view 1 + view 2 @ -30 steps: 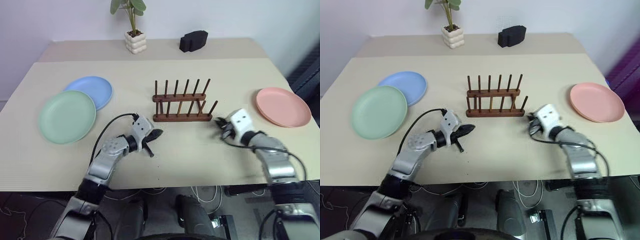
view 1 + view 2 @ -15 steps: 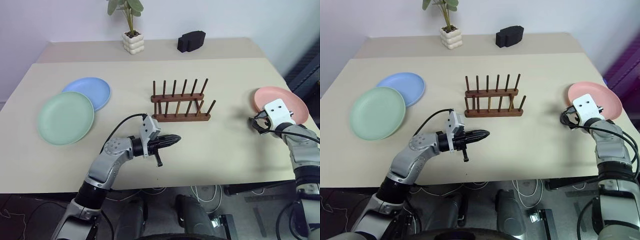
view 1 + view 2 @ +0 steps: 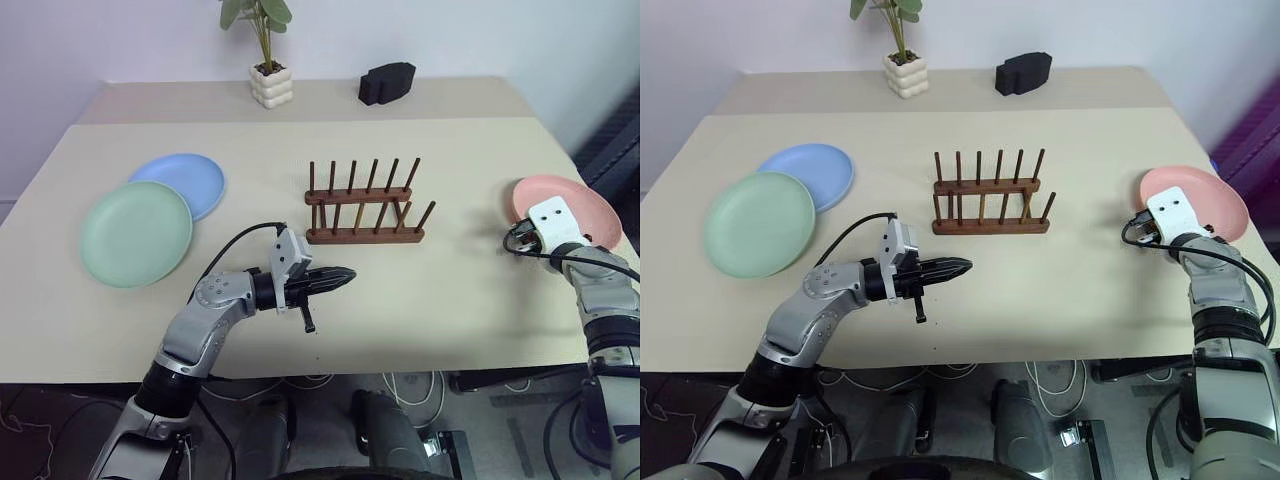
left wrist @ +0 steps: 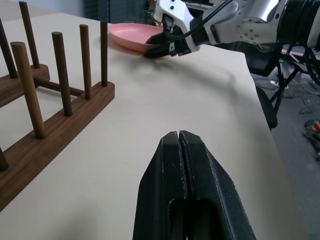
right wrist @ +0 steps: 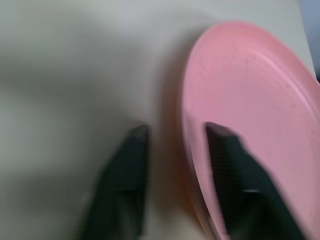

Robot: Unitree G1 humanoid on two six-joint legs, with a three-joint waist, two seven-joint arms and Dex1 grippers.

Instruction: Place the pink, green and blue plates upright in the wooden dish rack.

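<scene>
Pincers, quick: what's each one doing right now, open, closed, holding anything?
Left pincer: closed, holding nothing.
Right pincer: slightly open, closing on the rim of the pink plate.

Beige table (image 3: pixel 450 320), white wall (image 3: pixel 500 40), potted plant (image 3: pixel 268 60).

The right gripper (image 5: pixel 172 137) has swung from beside the wooden dish rack (image 3: pixel 362 204) to straddle the pink plate's (image 3: pixel 580 205) near rim.

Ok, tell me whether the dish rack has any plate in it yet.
Empty. The wooden dish rack shows bare pegs; the pink plate, green plate and blue plate lie flat on the table.
</scene>
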